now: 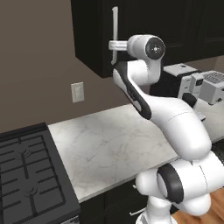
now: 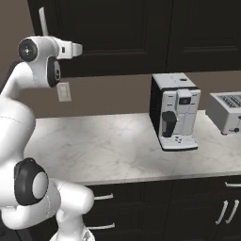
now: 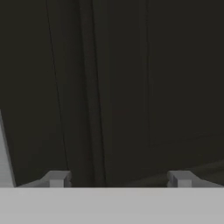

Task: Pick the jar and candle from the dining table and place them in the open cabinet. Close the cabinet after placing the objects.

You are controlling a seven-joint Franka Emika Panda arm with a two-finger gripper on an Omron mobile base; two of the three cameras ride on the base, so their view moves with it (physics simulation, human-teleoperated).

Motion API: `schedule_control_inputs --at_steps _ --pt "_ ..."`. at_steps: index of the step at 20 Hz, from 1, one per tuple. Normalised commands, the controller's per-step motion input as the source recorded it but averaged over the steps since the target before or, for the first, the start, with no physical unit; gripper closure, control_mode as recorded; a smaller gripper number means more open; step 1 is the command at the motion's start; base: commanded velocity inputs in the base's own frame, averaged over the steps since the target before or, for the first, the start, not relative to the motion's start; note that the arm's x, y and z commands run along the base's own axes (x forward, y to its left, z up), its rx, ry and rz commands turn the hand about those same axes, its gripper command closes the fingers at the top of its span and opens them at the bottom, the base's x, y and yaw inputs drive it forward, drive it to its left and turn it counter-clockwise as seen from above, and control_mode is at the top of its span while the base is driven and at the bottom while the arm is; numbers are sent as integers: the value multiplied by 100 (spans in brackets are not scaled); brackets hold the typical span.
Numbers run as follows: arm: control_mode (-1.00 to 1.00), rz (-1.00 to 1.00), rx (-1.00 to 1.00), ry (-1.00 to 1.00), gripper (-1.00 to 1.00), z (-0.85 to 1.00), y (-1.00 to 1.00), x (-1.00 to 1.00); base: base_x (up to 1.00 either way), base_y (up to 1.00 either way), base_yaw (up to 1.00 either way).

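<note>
Fingers (image 3: 118,179): spread, holding nothing | cabinet (image 3: 131,87): black door directly ahead, handle (image 1: 115,33) beside | writing: none legible

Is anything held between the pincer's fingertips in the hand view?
No. The pincer stands open, with just the dark cabinet panel showing between its tips.

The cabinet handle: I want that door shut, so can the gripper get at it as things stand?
Probably yes: the gripper faces the black cabinet with fingers apart, the silver handle close beside it, nothing between.

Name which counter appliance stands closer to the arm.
The black-and-white coffee machine: tall and upright, it stands between the arm and the low silver toaster farther right.
</note>
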Motion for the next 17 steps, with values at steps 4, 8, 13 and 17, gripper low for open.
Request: schedule_control_inputs --at_steps 4,8,13,17 --pt "-100 -24 -3 0 -100 1 53 57 0 0 0" --pt "-100 -23 0 -6 -100 0 59 55 0 0 0" --pt "-100 -3 0 -6 -100 0 28 50 0 0 0" --pt "-100 0 0 0 -100 0 0 19 0 0 0"
